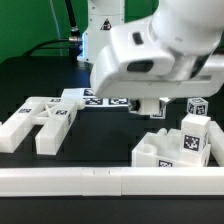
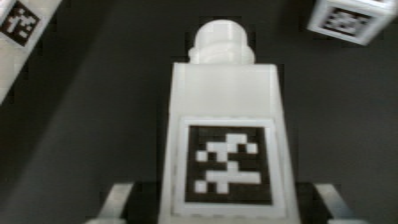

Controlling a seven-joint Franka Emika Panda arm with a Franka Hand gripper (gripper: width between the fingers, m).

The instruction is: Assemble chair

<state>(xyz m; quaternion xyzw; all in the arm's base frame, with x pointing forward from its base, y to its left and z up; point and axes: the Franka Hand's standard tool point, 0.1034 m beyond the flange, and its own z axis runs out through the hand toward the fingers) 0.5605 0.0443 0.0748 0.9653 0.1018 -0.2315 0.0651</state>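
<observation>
- At the exterior view's far left I see one white chair frame [image 1: 38,122]. Its two joined legs lie side by side on the black table [image 1: 20,85], each with a square tag facing up.
- Just behind them, toward the middle, the marker board [image 1: 100,98] lies flat on the table.
- In the middle the arm's bulky white head fills most of my view. The gripper [image 1: 150,106] hangs low over the table, just beside the marker board on the exterior view's right.
- In the wrist view, a long white piece [image 2: 228,130] with a rounded peg at its far end runs lengthwise between the gripper's [image 2: 217,205] two fingers [image 2: 119,200]. A tag faces the camera.
- A dark strip shows between the long white piece and each finger. Even so, the fingers are gripping it.
- Past the peg end and off to one side, a tagged block [image 2: 347,20] sits well apart from the long white piece.
- At the exterior view's right, a cluster of blocky chair pieces [image 1: 180,145] stands close together, with tags on the sides facing me.
- Behind that cluster sits a small tagged cube [image 1: 198,103].
- Along the front, a long white rail [image 1: 100,180] runs across the whole width.
</observation>
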